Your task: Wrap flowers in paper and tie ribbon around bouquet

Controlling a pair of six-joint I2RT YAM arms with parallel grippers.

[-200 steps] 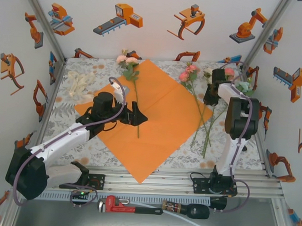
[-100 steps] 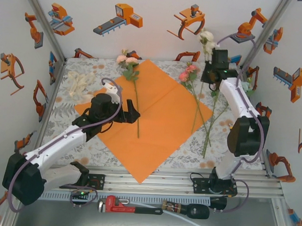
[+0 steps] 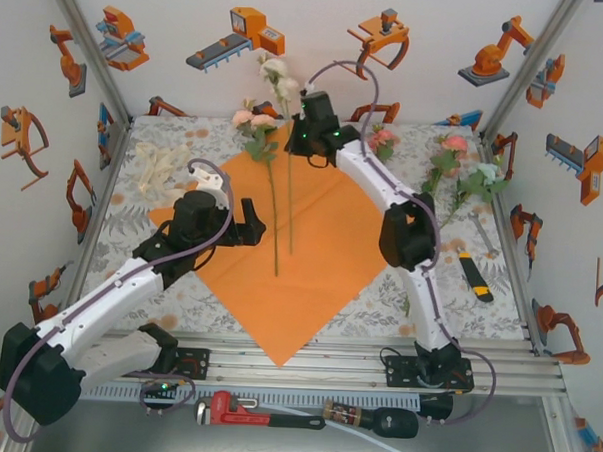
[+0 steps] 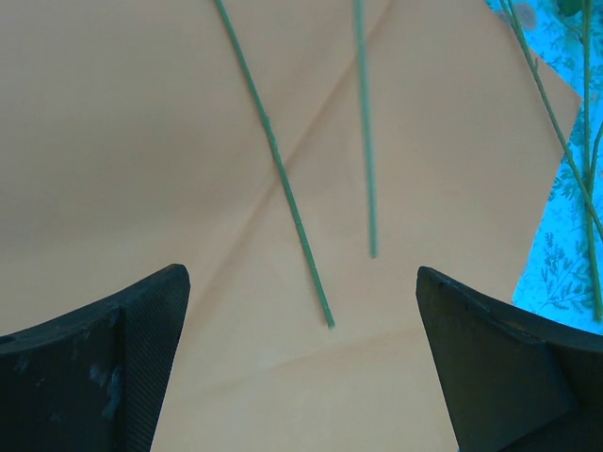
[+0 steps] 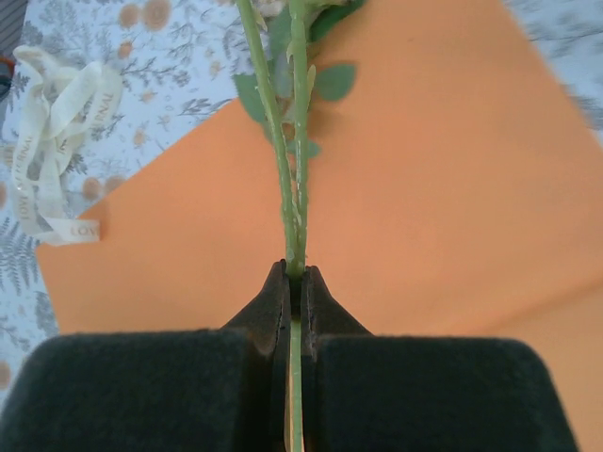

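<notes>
The right fingers [image 5: 294, 273] are pressed shut on the thin green stem of a pale cream flower [image 3: 276, 73], gripping it below its leaves. In the right wrist view the stem runs from between the fingers straight toward 12 o'clock. From above, this flower hangs upright over the 12 o'clock corner of the paper [image 3: 331, 237], with its bloom above the fingers and its free lower end over the middle of the sheet.

The left fingers [image 4: 301, 282] are spread wide and hold nothing. They are held high over the 9 o'clock side of the paper, pointing toward 3 o'clock. In the left wrist view two stem ends show ahead of the gap, neither touched.

A second flower [image 3: 274, 200] lies on the sheet, its pink and peach blooms at the 12 o'clock corner and its stem running toward 6 o'clock. The cream ribbon [image 3: 162, 172] lies in a loose heap on the surface [image 3: 458, 313], just beside the paper at 10 o'clock. More flowers [image 3: 455, 148], pink and pale blue, lie on the surface at 1 to 2 o'clock. A yellow and black utility knife [image 3: 476, 277] lies at 4 o'clock, well apart.

The paper is bright orange, flat, set like a diamond, with faint creases.
</notes>
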